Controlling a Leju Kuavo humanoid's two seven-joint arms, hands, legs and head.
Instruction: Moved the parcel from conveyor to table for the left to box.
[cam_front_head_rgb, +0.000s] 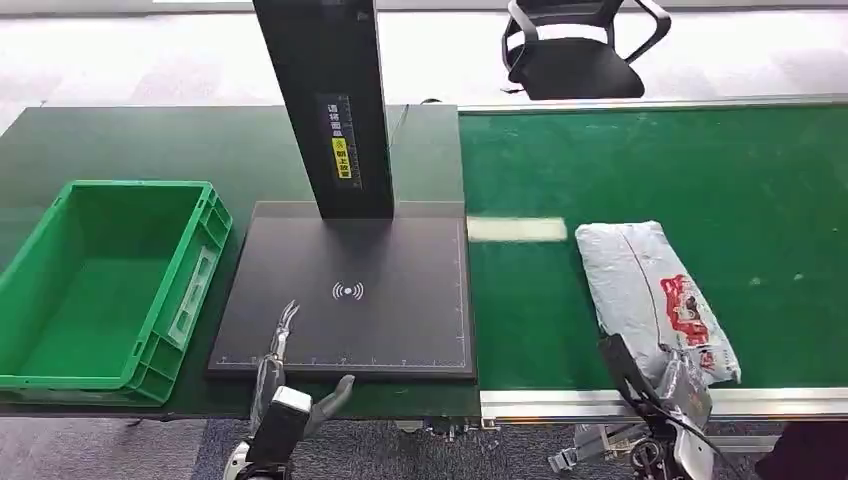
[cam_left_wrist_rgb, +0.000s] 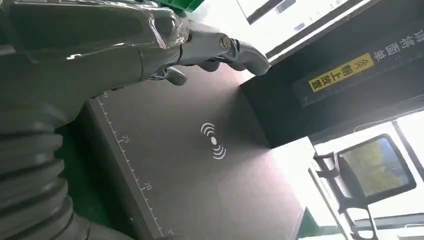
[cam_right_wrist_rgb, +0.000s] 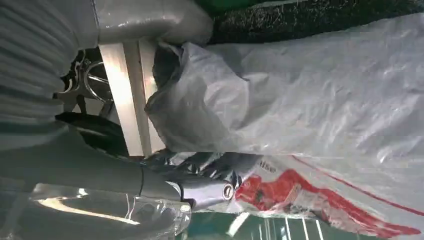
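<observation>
A grey-white plastic parcel (cam_front_head_rgb: 650, 290) with red print lies lengthwise on the green conveyor belt (cam_front_head_rgb: 720, 170), its near end at the belt's front rail. My right hand (cam_front_head_rgb: 675, 395) grips that near end. In the right wrist view the crumpled parcel (cam_right_wrist_rgb: 310, 100) sits between the thumb and the darker fingers (cam_right_wrist_rgb: 200, 192), which press on the printed side. At the near edge of the black scanner plate (cam_front_head_rgb: 350, 300) my left hand (cam_front_head_rgb: 285, 375) is held with fingers spread. In the left wrist view it holds nothing (cam_left_wrist_rgb: 150, 45) above the plate (cam_left_wrist_rgb: 200, 170).
A green crate (cam_front_head_rgb: 100, 290) stands left of the scanner plate on the dark table. A black post (cam_front_head_rgb: 330, 100) rises from the back of the plate. The conveyor's metal rail (cam_front_head_rgb: 560, 402) runs along its front. An office chair (cam_front_head_rgb: 580, 45) stands behind the belt.
</observation>
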